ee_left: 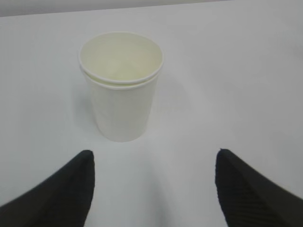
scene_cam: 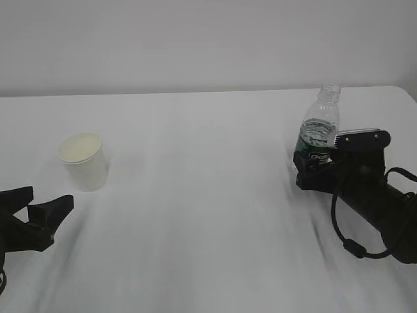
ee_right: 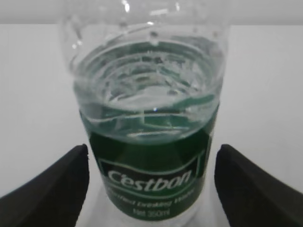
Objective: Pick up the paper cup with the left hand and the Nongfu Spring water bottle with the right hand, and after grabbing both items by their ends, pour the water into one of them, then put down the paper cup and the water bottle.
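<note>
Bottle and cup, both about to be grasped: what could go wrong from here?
1. The water bottle has no cap and holds water. It sits between the open right end effector fingers; an off-centre closing could tip it and spill.
2. The paper cup is light and appears empty, still ahead of the open left end effector. An advancing finger could push it over.
3. A hard squeeze might crumple the cup.

The water bottle's (ee_right: 147,118) green label (ee_right: 151,182) reads "C'estbon", with smaller print beneath, "Net 350ml".
</note>
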`<action>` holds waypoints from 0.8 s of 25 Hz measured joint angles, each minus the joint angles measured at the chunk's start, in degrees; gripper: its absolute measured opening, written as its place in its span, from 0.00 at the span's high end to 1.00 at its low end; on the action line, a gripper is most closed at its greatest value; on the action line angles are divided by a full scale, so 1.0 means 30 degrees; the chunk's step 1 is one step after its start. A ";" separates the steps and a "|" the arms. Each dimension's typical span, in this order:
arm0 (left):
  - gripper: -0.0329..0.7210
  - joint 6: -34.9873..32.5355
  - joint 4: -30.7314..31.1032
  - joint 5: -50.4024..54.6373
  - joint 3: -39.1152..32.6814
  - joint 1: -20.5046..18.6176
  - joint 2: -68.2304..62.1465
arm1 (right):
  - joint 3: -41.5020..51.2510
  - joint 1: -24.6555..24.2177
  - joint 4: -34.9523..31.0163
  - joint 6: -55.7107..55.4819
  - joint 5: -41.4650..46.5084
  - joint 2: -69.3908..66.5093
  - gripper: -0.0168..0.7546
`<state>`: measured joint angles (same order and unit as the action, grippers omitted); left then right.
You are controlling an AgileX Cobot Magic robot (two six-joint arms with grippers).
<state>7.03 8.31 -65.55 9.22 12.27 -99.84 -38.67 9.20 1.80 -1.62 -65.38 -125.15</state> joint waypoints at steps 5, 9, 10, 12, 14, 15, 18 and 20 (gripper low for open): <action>0.19 0.0000 0.0000 0.0000 0.0000 0.0000 0.0000 | -0.0672 0.0000 0.0000 0.0000 0.0000 -0.0080 0.16; 0.19 0.0000 0.0016 0.0000 0.0000 0.0000 0.0000 | -0.0968 0.0000 -0.0029 0.0000 0.0000 -0.0069 0.17; 0.19 0.0000 0.0016 0.0000 0.0000 0.0000 0.0000 | -0.1048 0.0000 -0.0029 0.0000 0.0000 -0.0069 0.17; 0.19 0.0000 0.0016 0.0000 0.0000 0.0000 0.0000 | -0.1188 0.0000 -0.0029 0.0000 0.0000 -0.0069 0.17; 0.19 0.0000 0.0016 0.0000 0.0000 0.0000 0.0000 | -0.1349 0.0000 -0.0029 0.0000 0.0000 -0.0115 0.17; 0.19 0.0000 0.0016 0.0000 0.0000 0.0000 0.0000 | -0.1435 0.0000 -0.0029 0.0000 0.0000 -0.0164 0.17; 0.19 0.0000 0.0016 0.0000 0.0000 0.0000 0.0000 | -0.1607 0.0000 -0.0029 0.0000 0.0000 -0.0357 0.18; 0.19 0.0000 0.0016 0.0000 0.0000 0.0000 0.0000 | -0.1655 0.0000 -0.0029 0.0000 0.0000 -0.0562 0.18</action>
<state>7.03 8.36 -65.55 9.22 12.27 -99.84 -43.63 9.20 1.71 -1.62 -65.38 -126.83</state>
